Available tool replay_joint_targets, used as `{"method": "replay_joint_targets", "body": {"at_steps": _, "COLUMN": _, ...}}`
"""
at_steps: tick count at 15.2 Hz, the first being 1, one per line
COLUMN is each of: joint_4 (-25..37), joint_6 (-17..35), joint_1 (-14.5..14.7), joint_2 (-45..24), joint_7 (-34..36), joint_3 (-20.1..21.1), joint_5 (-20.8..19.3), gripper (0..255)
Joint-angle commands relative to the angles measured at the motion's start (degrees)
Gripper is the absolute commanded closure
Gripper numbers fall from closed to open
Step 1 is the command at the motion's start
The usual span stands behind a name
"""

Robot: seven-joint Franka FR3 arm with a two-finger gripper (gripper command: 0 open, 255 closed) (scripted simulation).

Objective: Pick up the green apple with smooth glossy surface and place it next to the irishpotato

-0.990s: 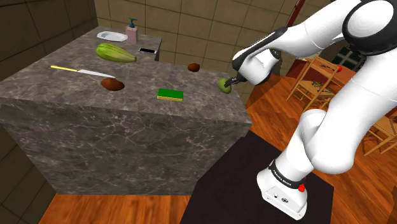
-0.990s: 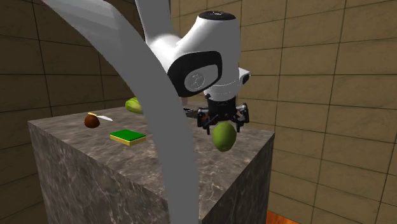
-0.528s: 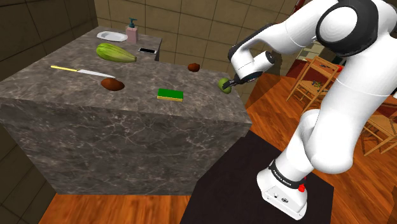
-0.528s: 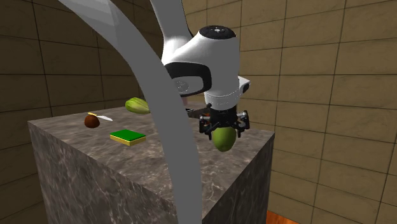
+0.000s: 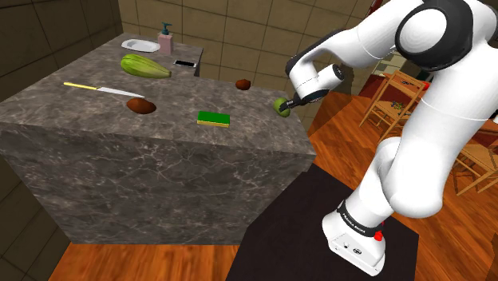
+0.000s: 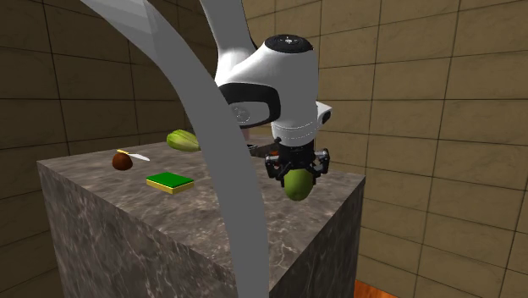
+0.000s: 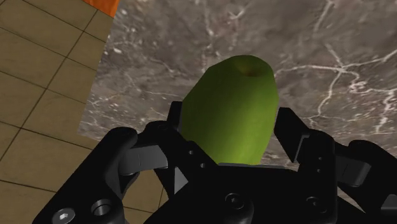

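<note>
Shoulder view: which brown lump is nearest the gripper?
The small one, close to the gripper holding the apple; the bigger one lies far off by the knife.

Smooth apple (image 7: 232,114), veined stone counter (image 7: 159,44)

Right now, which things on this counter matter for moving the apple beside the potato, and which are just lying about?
In the job: green apple, clasped by the fingers; big brown lump or small brown lump, one is the potato, cannot tell which.
Lying about: knife, sponge, green squash, soap dispenser, white dish.
</note>
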State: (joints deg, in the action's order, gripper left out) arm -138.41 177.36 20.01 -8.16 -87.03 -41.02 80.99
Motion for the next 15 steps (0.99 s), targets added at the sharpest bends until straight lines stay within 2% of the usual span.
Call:
{"method": "replay_joint_targets", "body": {"at_steps": 1, "joint_4": -0.1, "joint_6": 0.0, "joint_1": 0.0, "joint_2": -0.1, "joint_7": 0.0, "joint_3": 0.0, "joint_5": 0.0, "gripper": 255}}
{"method": "replay_joint_targets", "body": {"at_steps": 7, "joint_4": -0.1, "joint_6": 0.0, "joint_1": 0.0, "joint_2": -0.1, "joint_7": 0.0, "joint_3": 0.0, "joint_5": 0.0, "gripper": 255}}
{"method": "replay_joint_targets", "body": {"at_steps": 8, "joint_4": -0.9, "joint_6": 0.4, "joint_1": 0.7, "joint_2": 1.0, "joint_7": 3.6, "joint_3": -0.8, "joint_5": -4.1, "gripper": 255}}
{"method": "replay_joint_targets", "body": {"at_steps": 10, "joint_4": -2.8, "joint_6": 1.2, "joint_1": 2.6, "joint_2": 3.4, "joint_7": 12.0, "joint_3": -3.2, "joint_5": -13.7, "gripper": 255}}
{"method": "replay_joint_targets", "body": {"at_steps": 12, "joint_4": -5.0, "joint_6": 2.1, "joint_1": 5.5, "joint_2": 6.1, "joint_7": 22.9, "joint_3": -7.1, "joint_5": -26.6, "gripper": 255}}
{"method": "replay_joint_targets", "body": {"at_steps": 13, "joint_4": -6.3, "joint_6": 2.6, "joint_1": 6.9, "joint_2": 7.7, "joint_7": 30.4, "joint_3": -9.4, "joint_5": -35.5, "gripper": 255}}
{"method": "replay_joint_targets", "body": {"at_steps": 14, "joint_4": -7.8, "joint_6": 3.0, "joint_1": 6.5, "joint_2": 9.4, "joint_7": 39.9, "joint_3": -10.6, "joint_5": -47.1, "gripper": 255}}
{"method": "replay_joint_targets", "body": {"at_steps": 15, "joint_4": -8.8, "joint_6": 2.9, "joint_1": 3.7, "joint_2": 10.9, "joint_7": 49.1, "joint_3": -9.6, "joint_5": -58.4, "gripper": 255}}
